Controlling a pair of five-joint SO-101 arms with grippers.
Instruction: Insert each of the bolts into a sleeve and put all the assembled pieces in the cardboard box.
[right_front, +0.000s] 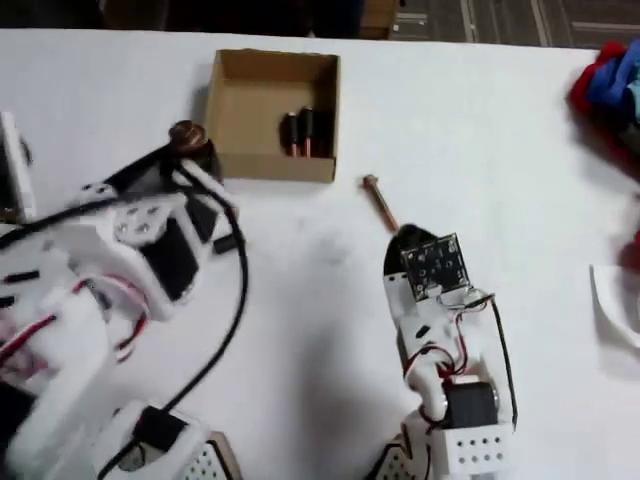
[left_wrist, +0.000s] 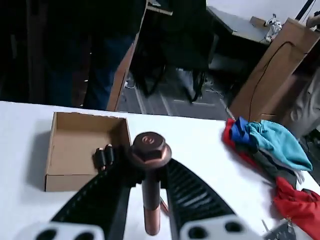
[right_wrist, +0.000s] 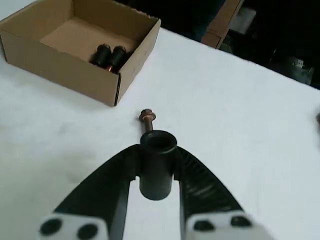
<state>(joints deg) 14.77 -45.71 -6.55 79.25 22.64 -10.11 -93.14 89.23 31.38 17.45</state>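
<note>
Cardboard box (right_front: 270, 165) sits toward 11 o'clock on the white surface (right_front: 320, 320) in the high view, open side up, with two assembled pieces (right_front: 300, 132) lying side by side in its 3 o'clock half. Just beside the box's 8 o'clock corner, the left end effector (right_front: 190, 150) is closed on a copper bolt (right_front: 186, 133). Its wrist view shows the fingers (left_wrist: 192, 192) clamped on the shank just under the hex head, with the bolt standing upright, head up. At 4 o'clock from the box, a loose bolt (right_front: 380, 203) lies flat on the surface, its head at the 11 o'clock end. At that bolt's 5 o'clock end is the right end effector (right_front: 405, 240), narrowed around a black sleeve (right_wrist: 157, 165) whose open bore shows in the right wrist view. The loose bolt lies just past the sleeve. Red and blue cloths (right_front: 605, 80) are heaped at 2 o'clock on the surface, well apart from the box.
</note>
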